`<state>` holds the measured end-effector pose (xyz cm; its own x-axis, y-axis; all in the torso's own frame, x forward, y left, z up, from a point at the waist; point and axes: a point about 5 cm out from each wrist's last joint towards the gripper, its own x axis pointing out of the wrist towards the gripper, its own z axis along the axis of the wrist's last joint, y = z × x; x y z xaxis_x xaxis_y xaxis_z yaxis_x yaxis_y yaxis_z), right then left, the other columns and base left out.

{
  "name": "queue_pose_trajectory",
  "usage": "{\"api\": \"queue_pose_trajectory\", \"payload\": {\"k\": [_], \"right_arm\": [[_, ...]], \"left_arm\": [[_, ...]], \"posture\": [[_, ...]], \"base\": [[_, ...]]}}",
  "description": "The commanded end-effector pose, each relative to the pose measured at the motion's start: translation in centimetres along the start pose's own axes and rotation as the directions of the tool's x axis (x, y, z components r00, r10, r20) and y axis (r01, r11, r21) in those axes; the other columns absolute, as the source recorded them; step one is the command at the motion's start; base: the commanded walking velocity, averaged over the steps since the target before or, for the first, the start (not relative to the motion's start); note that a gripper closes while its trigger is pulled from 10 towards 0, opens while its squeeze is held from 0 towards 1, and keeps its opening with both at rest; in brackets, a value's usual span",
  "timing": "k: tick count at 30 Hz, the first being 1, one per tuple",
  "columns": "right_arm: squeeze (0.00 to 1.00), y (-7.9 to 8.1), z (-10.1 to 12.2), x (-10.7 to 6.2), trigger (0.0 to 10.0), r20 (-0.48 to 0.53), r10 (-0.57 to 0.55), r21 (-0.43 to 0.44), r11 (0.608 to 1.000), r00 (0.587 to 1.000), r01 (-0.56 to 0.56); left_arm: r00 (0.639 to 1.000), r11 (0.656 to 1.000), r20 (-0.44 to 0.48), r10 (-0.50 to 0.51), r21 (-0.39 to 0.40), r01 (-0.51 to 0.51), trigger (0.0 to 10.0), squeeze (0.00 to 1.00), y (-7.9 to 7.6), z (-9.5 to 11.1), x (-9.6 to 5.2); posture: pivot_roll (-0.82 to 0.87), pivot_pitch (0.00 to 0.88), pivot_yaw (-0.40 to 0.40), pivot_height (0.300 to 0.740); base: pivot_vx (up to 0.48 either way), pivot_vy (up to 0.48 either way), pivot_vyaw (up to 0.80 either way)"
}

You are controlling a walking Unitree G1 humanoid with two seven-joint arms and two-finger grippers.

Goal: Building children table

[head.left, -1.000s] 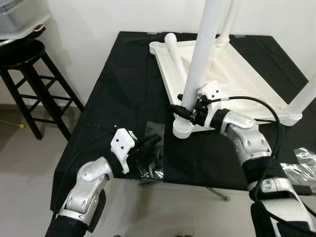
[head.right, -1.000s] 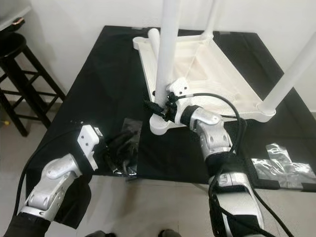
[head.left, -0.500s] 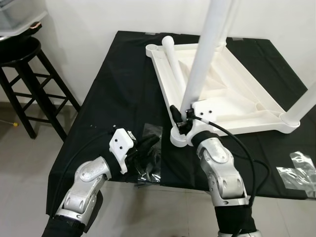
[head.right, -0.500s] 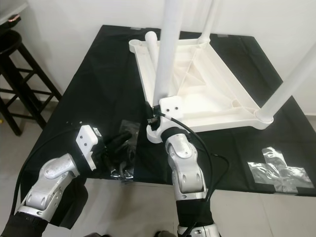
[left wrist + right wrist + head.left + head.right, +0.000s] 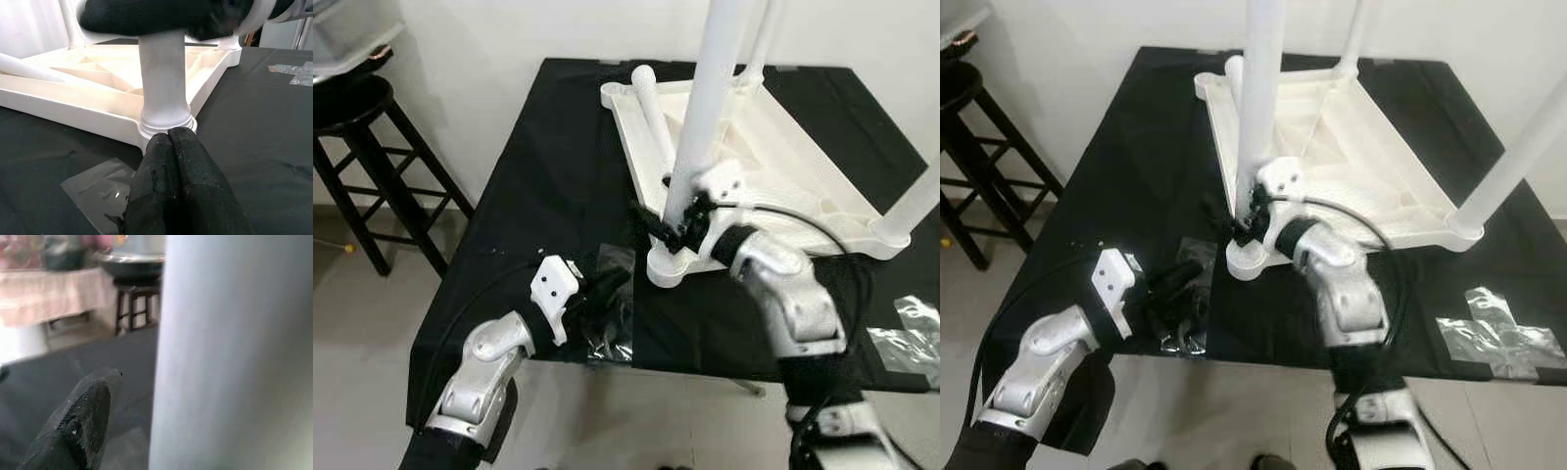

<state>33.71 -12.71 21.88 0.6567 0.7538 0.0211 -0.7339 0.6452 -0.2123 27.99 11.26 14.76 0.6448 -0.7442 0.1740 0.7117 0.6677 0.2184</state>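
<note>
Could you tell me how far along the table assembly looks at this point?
Three legs stand upright in the corners of the upturned tabletop. The right end effector grips the near leg just above its socket, apparently seating it. One loose leg lies on the tabletop, its corner yet to be fitted. The left end effector rests shut by a plastic bag.

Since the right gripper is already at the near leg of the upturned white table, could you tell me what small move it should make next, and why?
Probably turn the leg further into its corner socket. The right gripper sits low around it, the leg stands upright, and the left gripper, shut, rests on the black cloth nearby. Whether the leg is fully seated cannot be seen.
</note>
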Motion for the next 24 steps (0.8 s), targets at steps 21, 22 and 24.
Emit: {"api": "queue_pose_trajectory", "payload": {"k": [21, 22, 24], "right_arm": [[0.0, -2.5, -0.1, 1.2, 0.0, 0.019, 0.286, 0.072, 0.955, 0.958, -0.287], [0.0, -2.5, -0.1, 1.2, 0.0, 0.019, 0.286, 0.072, 0.955, 0.958, -0.287], [0.0, -2.5, -1.0, 0.5, 0.0, 0.01, 0.245, 0.069, 0.967, 0.97, -0.245]], "left_arm": [[1.0, 1.0, -0.01, -0.003, 0.0, 0.003, 10.0, 0.0, -0.2, -0.2, -0.1], [1.0, 1.0, -0.01, -0.003, 0.0, 0.003, 10.0, 0.0, -0.2, -0.2, -0.1], [1.0, 1.0, -0.01, -0.002, 0.001, 0.002, 10.0, 0.0, -0.2, -0.2, -0.1]], "posture": [[0.03, 0.145, -0.024, 0.74], [0.03, 0.145, -0.024, 0.74], [0.02, 0.147, -0.024, 0.74]], "base": [[0.0, 0.0, 0.0], [0.0, 0.0, 0.0], [0.0, 0.0, 0.0]]}}
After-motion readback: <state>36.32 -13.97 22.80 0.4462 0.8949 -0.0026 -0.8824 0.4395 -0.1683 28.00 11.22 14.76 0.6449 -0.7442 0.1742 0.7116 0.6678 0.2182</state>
